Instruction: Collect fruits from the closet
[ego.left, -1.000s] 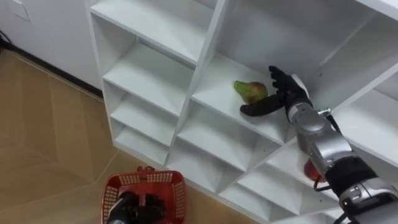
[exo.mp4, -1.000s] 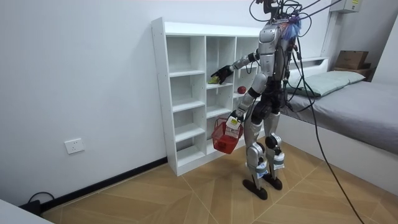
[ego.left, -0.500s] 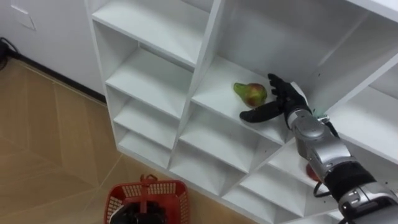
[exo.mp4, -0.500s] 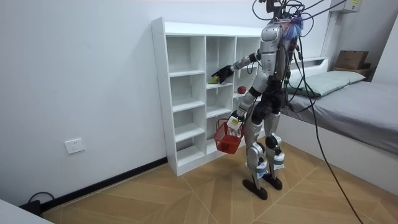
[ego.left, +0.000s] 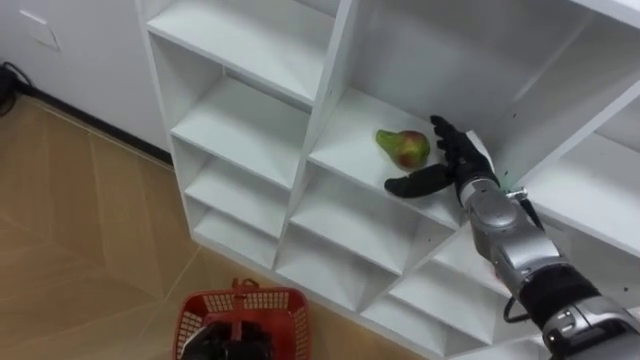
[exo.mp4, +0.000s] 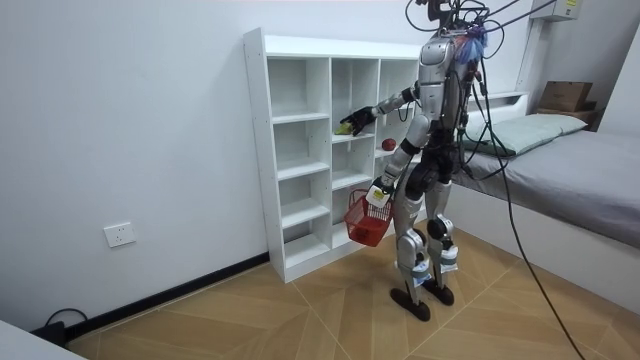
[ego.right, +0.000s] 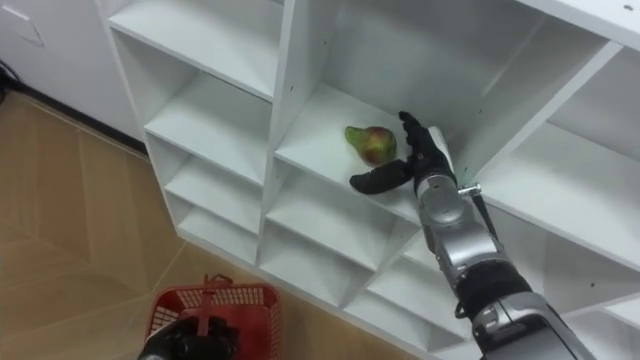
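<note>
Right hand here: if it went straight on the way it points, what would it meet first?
Probably the pear: the open right hand points into the shelf compartment, the pear lying between its thumb and fingers. Depth is unclear; the fingers might pass beside it to the back wall.

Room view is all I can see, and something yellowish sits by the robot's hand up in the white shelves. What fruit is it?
Observer: It is a green pear with a red blush, lying on the white shelf board with its narrow end to the left.
Operator: Did the robot grab it?
Observer: Not yet. The right hand is open, with its fingers straight just right of the pear and its thumb stretched out in front of it.
Operator: And the red basket?
Observer: The red plastic mesh basket hangs low over the wooden floor, and the left hand is curled round its handle.
</note>
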